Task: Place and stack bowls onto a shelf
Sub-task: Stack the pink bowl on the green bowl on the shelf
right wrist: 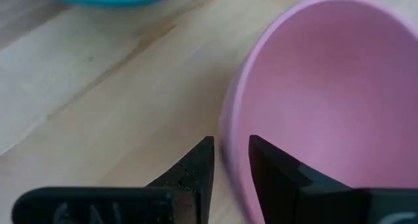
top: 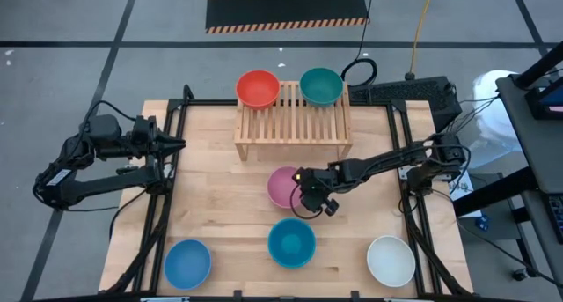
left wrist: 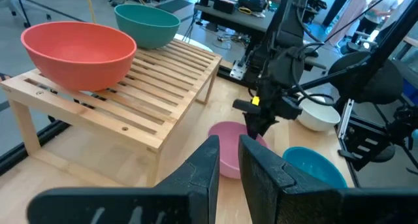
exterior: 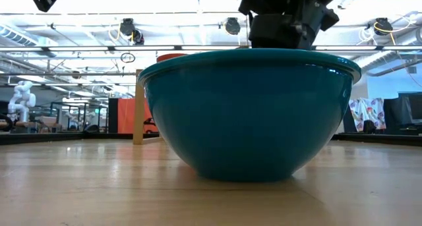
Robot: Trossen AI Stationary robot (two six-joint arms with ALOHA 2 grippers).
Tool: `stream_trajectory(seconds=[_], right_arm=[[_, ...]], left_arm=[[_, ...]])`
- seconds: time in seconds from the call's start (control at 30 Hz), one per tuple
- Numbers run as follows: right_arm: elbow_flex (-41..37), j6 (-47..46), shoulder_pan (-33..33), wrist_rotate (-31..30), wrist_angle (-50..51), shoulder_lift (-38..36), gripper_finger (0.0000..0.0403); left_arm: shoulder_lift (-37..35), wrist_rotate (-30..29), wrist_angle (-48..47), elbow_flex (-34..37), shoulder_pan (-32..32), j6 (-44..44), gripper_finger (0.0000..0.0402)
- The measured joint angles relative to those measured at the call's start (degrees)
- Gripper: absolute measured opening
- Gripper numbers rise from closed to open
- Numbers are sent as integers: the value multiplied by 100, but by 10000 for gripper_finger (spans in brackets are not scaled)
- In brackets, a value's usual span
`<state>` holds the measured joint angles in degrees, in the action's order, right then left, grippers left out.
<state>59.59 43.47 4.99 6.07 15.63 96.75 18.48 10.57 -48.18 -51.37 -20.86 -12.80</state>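
Observation:
The pink bowl (top: pixel 283 186) is on the tabletop in front of the shelf (top: pixel 293 121). My right gripper (top: pixel 306 193) reaches down onto the pink bowl's right rim and is still part open around it. The red bowl (top: pixel 258 88) and the dark green bowl (top: pixel 321 85) sit side by side on the shelf's slats. The teal bowl (top: pixel 291 242), the light blue bowl (top: pixel 187 262) and the white bowl (top: pixel 391 261) stand along the near edge. My left gripper (top: pixel 179 144) waits slightly open at the table's left edge. My right gripper straddles the pink bowl's rim (right wrist: pixel 226 129) on the bowl's right side. The wall runs between the two fingers, one finger (right wrist: pixel 274 172) inside the bowl and one outside. The fingers come from above, pointing down. I cannot tell whether the bowl's base has left the tabletop.
The teal bowl (exterior: pixel 250 111) fills the low view, with my right gripper (exterior: pixel 287 18) behind and above it. The shelf has free slats in front of its two bowls. Black frame rails run along the table's left and right edges (top: pixel 167 187).

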Motion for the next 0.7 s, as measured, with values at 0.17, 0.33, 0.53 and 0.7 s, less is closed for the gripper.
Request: stream_trajectory(seconds=[0.17,0.33,0.53,0.7], right_arm=[[13,-671,-87,217,-263,0,59],[11,-1227,-164,752,-251,2,7],[131,-1568,-155,924,-74,-54,3],[706,-1491,-153,919,631,-211,2]], left_arm=[[0,0,1,1,0,-93,62],[0,0,4,2,0,-101,62],[0,-4,155,4,0,-124,62],[-1,-9,179,4,0,-122,62]])
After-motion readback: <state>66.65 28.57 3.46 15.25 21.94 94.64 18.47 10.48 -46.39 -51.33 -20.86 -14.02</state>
